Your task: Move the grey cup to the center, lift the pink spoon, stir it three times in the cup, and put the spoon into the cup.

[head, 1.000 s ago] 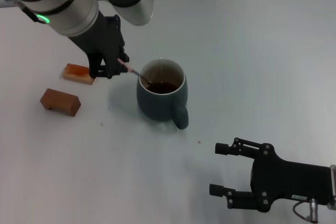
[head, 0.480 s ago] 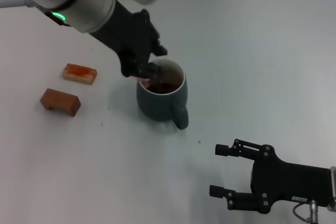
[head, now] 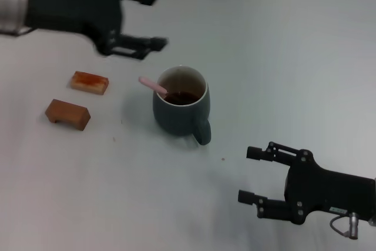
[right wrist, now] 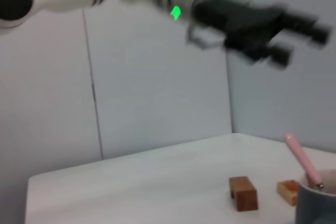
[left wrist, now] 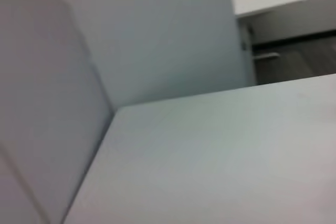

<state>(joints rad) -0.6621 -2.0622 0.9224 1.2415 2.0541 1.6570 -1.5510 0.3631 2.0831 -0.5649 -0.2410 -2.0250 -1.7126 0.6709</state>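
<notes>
Left gripper (head: pixel 154 19): jaws spread apart, nothing held; it is seen raised above the table (head: pixel 282 57) at roughly 11 o'clock from the grey cup (head: pixel 179 110), well clear of it. The same gripper is also caught in the right wrist view (right wrist: pixel 302 38), up in the air, fingers parted.

Right gripper (head: pixel 251 174): jaws apart, empty, low over the table at about 4 o'clock from the cup, well apart from it.

Grey cup: upright near mid-table, handle turned to about 5 o'clock. Dark brown liquid (head: pixel 183 97) is seen inside. The pink spoon (head: pixel 153 85) is stood in the cup, bowl end sunk in the liquid, pink handle leaned over the rim toward 10 o'clock.

Two brown blocks are noted at 9 o'clock of the cup: the farther one (head: pixel 89 82) orange-brown, the nearer one (head: pixel 67 114) darker
</notes>
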